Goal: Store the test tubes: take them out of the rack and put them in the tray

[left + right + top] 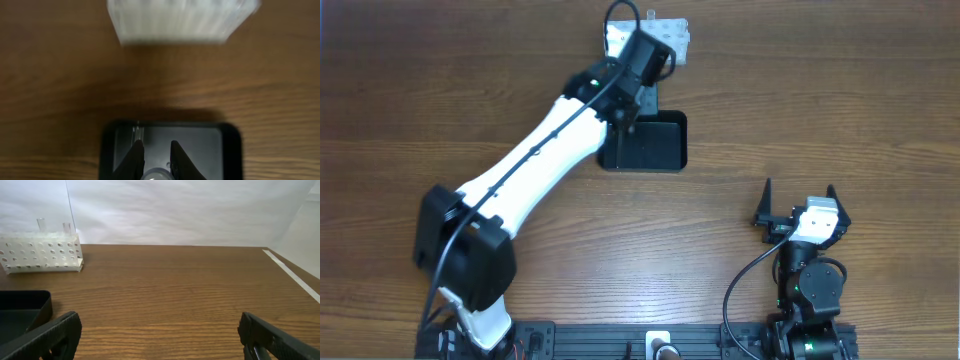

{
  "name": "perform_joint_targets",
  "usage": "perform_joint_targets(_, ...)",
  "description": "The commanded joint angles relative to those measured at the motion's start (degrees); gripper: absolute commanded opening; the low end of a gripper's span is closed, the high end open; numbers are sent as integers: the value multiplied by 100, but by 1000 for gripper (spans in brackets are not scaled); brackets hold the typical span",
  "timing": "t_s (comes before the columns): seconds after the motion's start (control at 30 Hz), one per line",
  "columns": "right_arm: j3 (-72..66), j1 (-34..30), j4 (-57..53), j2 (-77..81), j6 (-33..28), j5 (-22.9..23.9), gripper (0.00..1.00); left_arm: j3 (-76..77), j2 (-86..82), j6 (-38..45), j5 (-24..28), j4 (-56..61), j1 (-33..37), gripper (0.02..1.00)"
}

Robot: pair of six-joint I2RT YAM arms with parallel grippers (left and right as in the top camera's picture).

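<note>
Table (840,90): brown wood grain, carrying every item; a pale strip (292,272) runs along one edge. Wall (200,210): plain white, behind the table's far side. Left arm (535,155): white, stretched out across the table. Tray (665,150): black, shallow, directly beneath the left gripper (156,146); what may be a loose tube (136,132) lies against its wall, just beyond one fingertip. Rack (670,40): white, perforated, ahead of the left gripper, just past the tray; two tubes (66,227) stand upright in it. Right gripper (800,195): jaws spread wide, holding nothing, well apart from tray and rack. Held tube (155,175): clear, its rounded end showing between the left gripper's fingers, which are closed on it. Step, as judged: depositing this tube in the tray. Next move calls for lowering close to the tray floor, parting the fingers, then going ahead to the rack for another.
</note>
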Motion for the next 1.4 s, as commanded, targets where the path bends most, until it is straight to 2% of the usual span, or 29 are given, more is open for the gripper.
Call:
perform_joint_targets(0.03, -33, -15, -9, -46, -7, -11, 991, -90, 391, -216, 74, -4, -162, 106)
perform_joint_targets(0.67, -33, -15, -9, -46, -7, -11, 991, -92, 1132, -170, -9, 50, 50, 112)
perform_joint_targets(1.13, -35, -15, -9, -48, -7, -11, 993, -92, 1357, -170, -11, 129, 50, 183)
perform_joint_targets(1.23, -35, -15, -9, -48, -7, -11, 993, -92, 1357, -170, -11, 129, 48, 251)
perform_joint_targets(1.4, -35, -15, -9, -48, -7, -11, 993, -92, 1226, -170, -133, 133, 48, 584)
